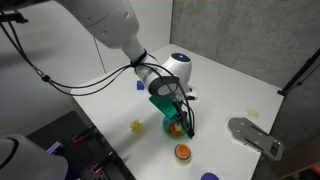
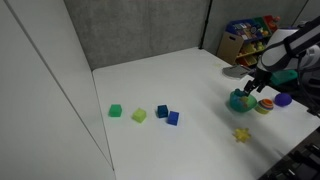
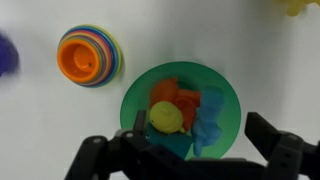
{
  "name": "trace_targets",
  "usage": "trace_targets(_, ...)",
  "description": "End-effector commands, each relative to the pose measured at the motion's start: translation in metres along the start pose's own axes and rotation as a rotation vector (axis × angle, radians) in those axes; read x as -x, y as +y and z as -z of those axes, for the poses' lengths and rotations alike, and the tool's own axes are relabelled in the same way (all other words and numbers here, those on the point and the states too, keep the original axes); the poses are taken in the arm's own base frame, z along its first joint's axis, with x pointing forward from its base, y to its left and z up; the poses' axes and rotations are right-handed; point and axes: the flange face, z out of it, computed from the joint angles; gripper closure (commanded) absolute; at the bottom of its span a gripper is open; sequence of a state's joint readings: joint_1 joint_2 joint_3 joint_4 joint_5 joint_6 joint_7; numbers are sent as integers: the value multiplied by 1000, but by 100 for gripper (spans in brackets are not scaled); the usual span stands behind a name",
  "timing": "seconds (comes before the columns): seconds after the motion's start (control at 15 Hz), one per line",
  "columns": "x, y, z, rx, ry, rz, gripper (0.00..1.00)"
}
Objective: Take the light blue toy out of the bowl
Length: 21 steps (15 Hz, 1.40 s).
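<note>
I hold the pincer [image 3: 188, 152] spread wide and empty over the bowl [image 3: 180, 72] on the white surface [image 3: 200, 30] — the light blue toy [image 3: 210, 125] lies inside, at four o'clock, beside a yellow piece [image 3: 166, 117].

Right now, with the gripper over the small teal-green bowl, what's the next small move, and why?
Probably a small sideways nudge to centre the jaws on the chunky light blue toy before lowering. In the wrist view the open gripper hangs above the round teal-green bowl, jaws about as wide as its rim, and a round yellow toy and orange pieces crowd the blue one.
</note>
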State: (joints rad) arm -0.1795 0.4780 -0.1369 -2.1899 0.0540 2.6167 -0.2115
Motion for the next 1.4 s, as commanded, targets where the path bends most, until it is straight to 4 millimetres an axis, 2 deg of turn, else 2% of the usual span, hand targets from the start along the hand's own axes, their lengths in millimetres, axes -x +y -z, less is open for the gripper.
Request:
trace_targets(0.0, -23, -2, -41, -13, -29, -16, 0)
trace_targets(0.2, -30, -5, -67, -9, -53, -10, 0)
trace_targets(0.27, -32, -6, -73, -9, -59, -9, 18)
trace_targets(0.33, -34, -6, -78, -8, -63, -8, 27)
trace_targets(0.6, -40, -8, -78, -7, -64, -4, 59)
trace_targets(0.8, -42, -11, -66, -12, -65, 0, 83)
trace_targets(0.93, -42, -14, -56, -13, -70, 1, 94)
trace_targets(1.0, -41, -15, -50, -13, -76, 2, 91)
trace_targets(1.33, -35, -26, -7, -19, -79, 28, 91)
